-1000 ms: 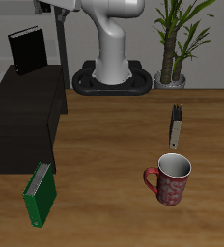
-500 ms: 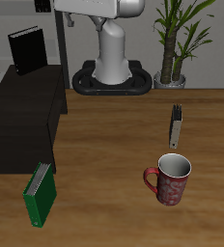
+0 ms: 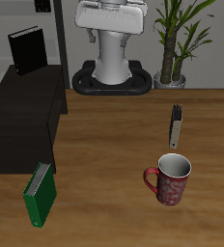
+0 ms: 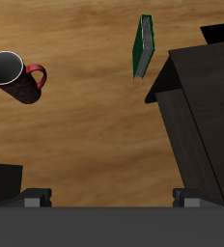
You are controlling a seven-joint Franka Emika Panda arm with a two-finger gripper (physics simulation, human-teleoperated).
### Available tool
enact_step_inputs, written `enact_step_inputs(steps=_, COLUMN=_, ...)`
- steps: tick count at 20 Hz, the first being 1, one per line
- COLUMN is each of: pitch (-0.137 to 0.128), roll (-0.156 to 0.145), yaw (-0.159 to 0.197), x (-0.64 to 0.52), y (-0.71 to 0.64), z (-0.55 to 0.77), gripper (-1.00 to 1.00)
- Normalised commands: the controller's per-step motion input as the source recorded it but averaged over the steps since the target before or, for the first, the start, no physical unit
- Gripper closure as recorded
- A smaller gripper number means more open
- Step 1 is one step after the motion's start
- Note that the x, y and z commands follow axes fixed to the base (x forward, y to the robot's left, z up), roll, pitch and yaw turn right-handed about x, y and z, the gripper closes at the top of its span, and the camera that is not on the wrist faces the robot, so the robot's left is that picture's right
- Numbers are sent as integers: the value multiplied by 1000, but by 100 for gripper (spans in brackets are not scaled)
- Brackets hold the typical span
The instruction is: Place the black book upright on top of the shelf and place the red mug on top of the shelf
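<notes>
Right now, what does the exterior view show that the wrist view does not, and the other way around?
Only the exterior view shows the white robot base, the green potted plant and the thin black hardcover book, standing upright. Both views show the pincer, its fingers wide apart with nothing between them. Both show the dark-red speckled mug, the green book, the low black shelf and the wooden table.

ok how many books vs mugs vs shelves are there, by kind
books: 3 – black book upright on the shelf, green book, grey book
mugs: 1 – red mug
shelves: 1 – shelf
plants: 1 – plant
total: 6
</notes>
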Motion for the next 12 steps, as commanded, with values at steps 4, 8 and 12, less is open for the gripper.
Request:
enact_step_inputs(steps=4, pitch=11, roll=15, yaw=94, x=530, y=547, z=-189, gripper=-100)
enact_step_inputs(steps=8, pitch=61, roll=43, yaw=118, x=638, y=477, z=-231, gripper=-100)
enact_step_inputs(steps=12, pitch=44, roll=30, yaw=73, x=511, y=316, z=-191, gripper=-100)
